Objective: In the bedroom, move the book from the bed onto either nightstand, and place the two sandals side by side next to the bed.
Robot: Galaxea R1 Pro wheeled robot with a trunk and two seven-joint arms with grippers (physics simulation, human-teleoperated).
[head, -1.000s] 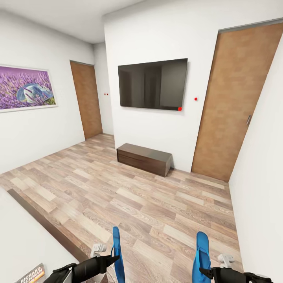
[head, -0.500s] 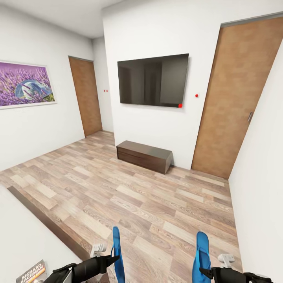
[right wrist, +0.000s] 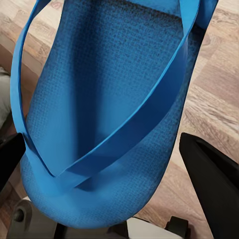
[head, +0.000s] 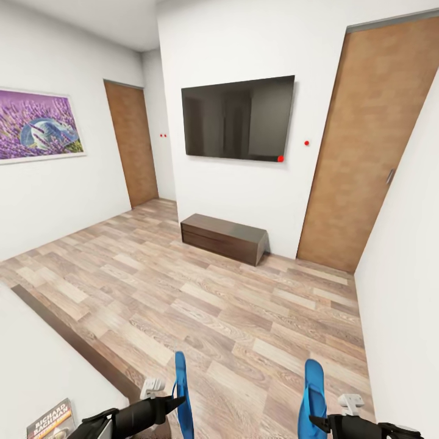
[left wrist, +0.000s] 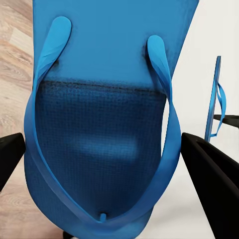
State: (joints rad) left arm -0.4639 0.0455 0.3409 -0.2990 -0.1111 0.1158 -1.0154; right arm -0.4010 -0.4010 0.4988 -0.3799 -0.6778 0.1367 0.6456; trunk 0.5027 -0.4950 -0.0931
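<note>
Each arm carries one flip-flop. The left sandal point(head: 180, 393) stands on edge at 6 o'clock in the head view, a thin blue blade pinched at its lower end by the left gripper point(head: 174, 402), whose black jaws are closed on it. The right sandal point(head: 314, 390) rises at 5 o'clock, its rounded toe turned a little toward the camera, and the right gripper point(head: 317, 421) clamps its base.

The left wrist view gives what the head view cannot: the left sandal's point(left wrist: 99, 134) footbed is finely dimpled foam, darker toward the toe, with smooth glossy straps meeting in a V at a toe plug. Beyond it the other sandal point(left wrist: 214, 99) appears edge-on, thin and flat, well apart. The right wrist view shows the same woven-looking grain on the right sandal point(right wrist: 104, 114), black fingers point(right wrist: 214, 174) flanking it, and plank floor point(right wrist: 219, 89) behind.

The book point(head: 52, 421) lies at 7 o'clock on the pale mattress point(head: 36, 372), white lettering on a dark cover, beside the bed's dark wooden rail point(head: 73, 338). Ahead, at 12 o'clock, a glossy black TV point(head: 238, 119) hangs above a low brown cabinet point(head: 224, 238); matte brown doors point(head: 366, 152) stand at 2 and 10 o'clock, and a lavender picture point(head: 38, 125) hangs at 9.
</note>
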